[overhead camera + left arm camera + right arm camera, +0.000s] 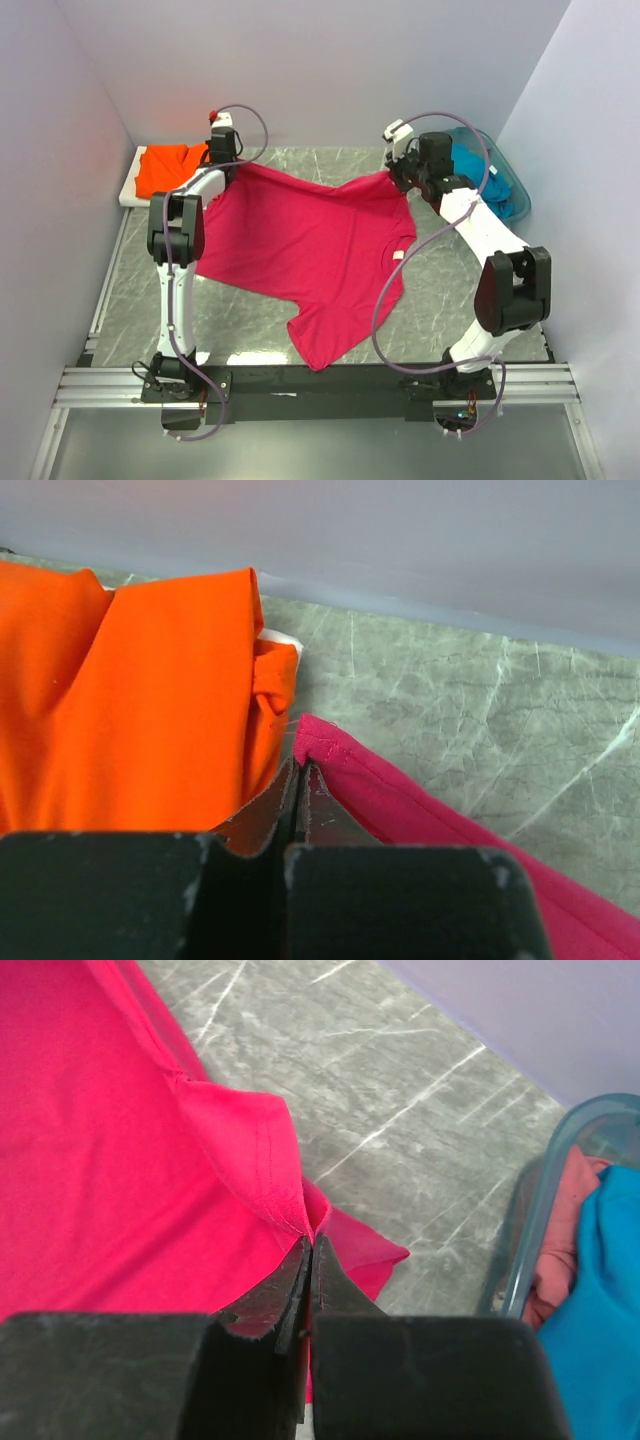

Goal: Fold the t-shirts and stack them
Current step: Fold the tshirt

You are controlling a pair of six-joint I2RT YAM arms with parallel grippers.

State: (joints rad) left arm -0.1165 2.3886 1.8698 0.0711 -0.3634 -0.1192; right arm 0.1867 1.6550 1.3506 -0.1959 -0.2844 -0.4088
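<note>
Top view: the magenta-red t-shirt (310,250) is stretched between the left gripper (234,166) and the right gripper (398,178), its far edge apparently lifted and one sleeve trailing toward the near side of the table (450,300). The orange t-shirt (168,170) lies far left, and the teal-blue t-shirt (468,165) sits in the teal plastic basket (515,195) far right. Left wrist view: jaws pressed together, pinching a hemmed corner of the magenta fabric just beside the orange t-shirt. Right wrist view: jaws likewise clamped on another hemmed edge (basket nearby). The cotton looks light, limp and liable to sag, so hold is best taken at corners, where the doubled hem should resist slipping.
</note>
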